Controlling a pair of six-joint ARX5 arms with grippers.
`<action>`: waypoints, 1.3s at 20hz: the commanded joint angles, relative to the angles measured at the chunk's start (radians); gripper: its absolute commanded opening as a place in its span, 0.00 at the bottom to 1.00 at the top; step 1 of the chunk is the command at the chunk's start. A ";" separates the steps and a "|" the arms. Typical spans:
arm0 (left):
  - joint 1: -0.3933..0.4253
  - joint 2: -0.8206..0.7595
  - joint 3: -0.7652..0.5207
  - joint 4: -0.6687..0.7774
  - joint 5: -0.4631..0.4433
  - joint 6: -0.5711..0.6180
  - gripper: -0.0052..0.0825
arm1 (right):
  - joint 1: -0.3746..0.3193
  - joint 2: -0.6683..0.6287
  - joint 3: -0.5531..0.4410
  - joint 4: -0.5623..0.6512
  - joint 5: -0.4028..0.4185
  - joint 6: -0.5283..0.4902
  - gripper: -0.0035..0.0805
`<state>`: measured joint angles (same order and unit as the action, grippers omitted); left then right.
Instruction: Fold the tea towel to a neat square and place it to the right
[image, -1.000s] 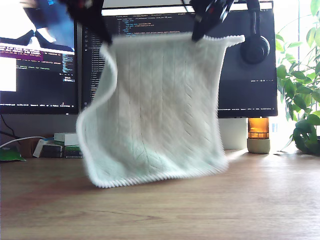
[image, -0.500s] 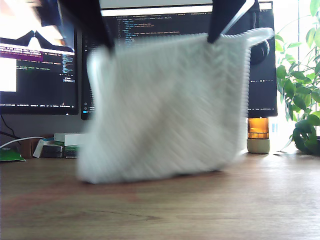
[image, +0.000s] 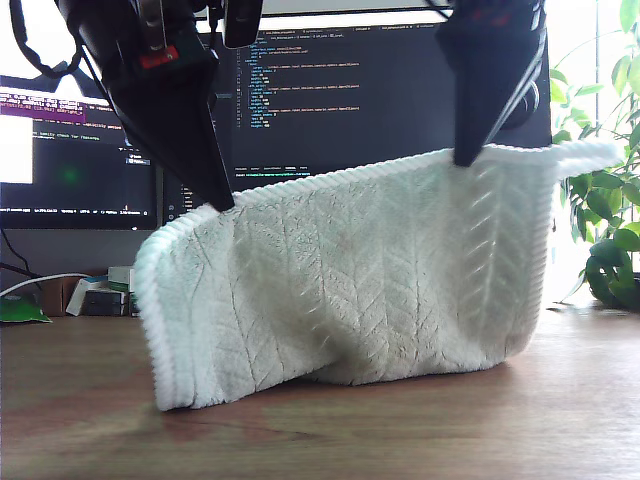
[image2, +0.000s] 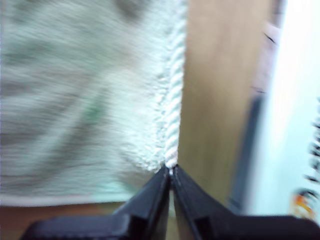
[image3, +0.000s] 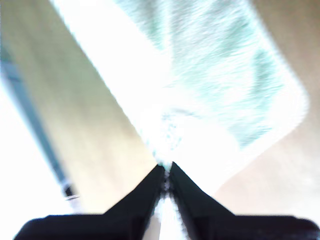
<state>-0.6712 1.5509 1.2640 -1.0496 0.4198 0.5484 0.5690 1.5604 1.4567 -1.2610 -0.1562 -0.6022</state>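
The exterior view shows the tea towel (image: 350, 280) hanging in the middle of the picture. Two black arms hold it up by its top edge. Its bottom edge is down at the wooden table (image: 400, 435), in front of the monitor (image: 380, 100).

The first wrist view shows my first gripper (image2: 171, 172) pinched tight on the white rope-like hem. The second wrist view is very bright and blurry, but my second gripper (image3: 166, 167) looks pinched on a fluffy edge too. I cannot tell from the wrist views which arm is which in the exterior view.

I think this is the start of a fold, with the towel being laid down on the table. No fold looks done yet. Next, both grippers should go down together and lay the towel flat. They should keep the top edge pulled straight so the corners can meet.

The towel is pale green-white and fluffy, with a zigzag pattern. Its top edge slopes, lower toward the exterior view's left. One corner sticks out toward the plant (image: 610, 200).
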 joint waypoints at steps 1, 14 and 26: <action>-0.020 -0.012 -0.029 -0.044 0.006 -0.002 0.03 | -0.006 -0.005 -0.066 -0.018 -0.021 0.013 0.03; -0.029 -0.012 -0.029 -0.194 0.105 -0.033 0.33 | 0.087 -0.005 -0.187 -0.060 -0.130 0.082 0.28; 0.137 -0.013 -0.029 0.085 0.042 -0.044 0.04 | 0.003 -0.007 -0.187 0.288 -0.087 0.133 0.03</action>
<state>-0.5442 1.5509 1.2572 -0.9802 0.4557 0.5037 0.5884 1.5597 1.2854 -0.9813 -0.2455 -0.4870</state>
